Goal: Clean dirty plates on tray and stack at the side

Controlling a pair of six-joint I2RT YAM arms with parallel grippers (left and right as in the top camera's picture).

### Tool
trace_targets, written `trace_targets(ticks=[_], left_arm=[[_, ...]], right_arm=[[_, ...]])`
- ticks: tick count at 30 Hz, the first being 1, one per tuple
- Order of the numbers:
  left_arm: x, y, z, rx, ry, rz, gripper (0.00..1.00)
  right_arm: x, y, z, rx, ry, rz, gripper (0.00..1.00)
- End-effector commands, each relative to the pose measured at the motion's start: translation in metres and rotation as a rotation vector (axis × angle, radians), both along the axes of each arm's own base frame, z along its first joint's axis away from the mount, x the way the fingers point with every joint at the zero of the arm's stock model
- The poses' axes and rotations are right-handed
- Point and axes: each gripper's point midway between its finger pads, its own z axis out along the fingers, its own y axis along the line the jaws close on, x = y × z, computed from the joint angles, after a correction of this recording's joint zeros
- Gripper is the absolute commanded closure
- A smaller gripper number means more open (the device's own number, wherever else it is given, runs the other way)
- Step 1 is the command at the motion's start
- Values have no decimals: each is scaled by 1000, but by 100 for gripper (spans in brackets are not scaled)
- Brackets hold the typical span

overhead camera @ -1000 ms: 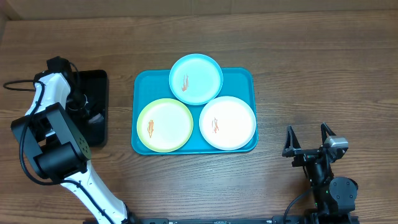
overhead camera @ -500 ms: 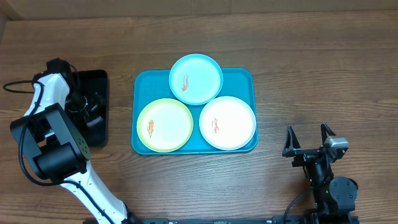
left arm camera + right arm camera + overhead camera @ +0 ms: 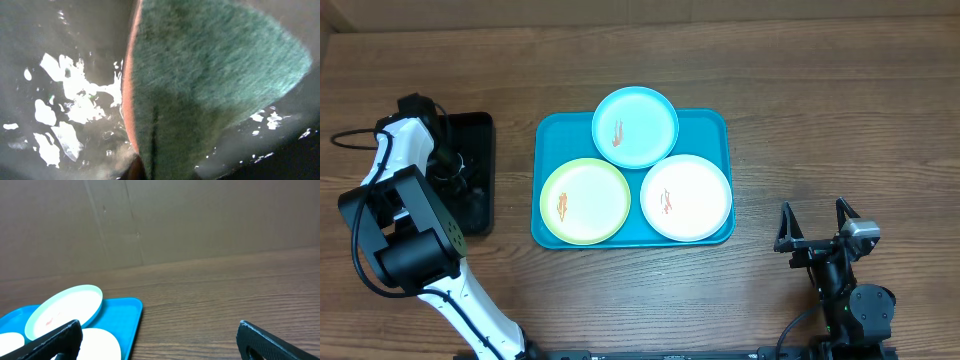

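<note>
The turquoise tray (image 3: 710, 126) lies mid-table with three plates on it. The light blue plate (image 3: 635, 126) is at the back, the yellow-green plate (image 3: 585, 201) front left, the white plate (image 3: 686, 197) front right. Each has a small orange-red smear. My left gripper (image 3: 455, 168) is down in the black tray (image 3: 478, 130) at the far left. The left wrist view is filled by a green sponge (image 3: 210, 85) with an orange layer, which the gripper holds. My right gripper (image 3: 817, 225) is open and empty at the front right, apart from the turquoise tray (image 3: 127, 315).
The black tray's floor (image 3: 65, 95) is wet and shiny. In the right wrist view the light blue plate (image 3: 62, 310) and the white plate (image 3: 100, 345) sit left of bare wood. A cardboard wall stands behind the table.
My left gripper has hardly moved inside the black tray. The plates, the turquoise tray and the right arm have not moved.
</note>
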Motion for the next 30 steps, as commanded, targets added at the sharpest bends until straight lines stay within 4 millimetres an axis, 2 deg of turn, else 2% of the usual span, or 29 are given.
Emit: trace_targets(ticks=[1, 2, 9, 10, 11, 12, 13, 14, 18, 19, 21, 22, 28, 29, 30], left_arm=[[2, 3, -14, 16, 2, -7, 15], [5, 6, -14, 30, -10, -7, 0], [28, 30, -12, 152, -94, -1, 0], [31, 32, -11, 161, -105, 0, 4], [36, 34, -10, 170, -127, 1, 45], [39, 36, -10, 175, -138, 2, 62], [41, 37, -9, 179, -148, 3, 90], [43, 37, -9, 182, -155, 3, 96], [47, 39, -8, 191, -172, 4, 96], [47, 40, -8, 196, -174, 5, 78], [47, 44, -7, 214, -170, 7, 21], [46, 45, -7, 223, -166, 8, 0], [41, 56, -5, 288, -137, 16, 0], [40, 58, -5, 297, -133, 17, 9], [40, 60, -4, 307, -131, 19, 29]], right_arm=[[0, -2, -1, -4, -5, -9, 0], [0, -2, -1, -4, -5, -8, 0], [0, -2, -1, -4, -5, -8, 0], [0, -2, -1, -4, -5, -9, 0], [0, -2, -1, -4, -5, -9, 0], [0, -2, -1, -4, -5, -9, 0], [0, -2, -1, -4, -5, -9, 0], [0, -2, -1, -4, -5, -8, 0], [0, -2, -1, -4, -5, -9, 0], [0, -2, -1, -4, -5, -9, 0], [0, -2, -1, -4, -5, -9, 0], [0, -2, -1, -4, -5, -9, 0], [0, -2, -1, -4, -5, -8, 0], [0, -2, -1, -4, -5, -9, 0], [0, -2, -1, -4, -5, -8, 0]])
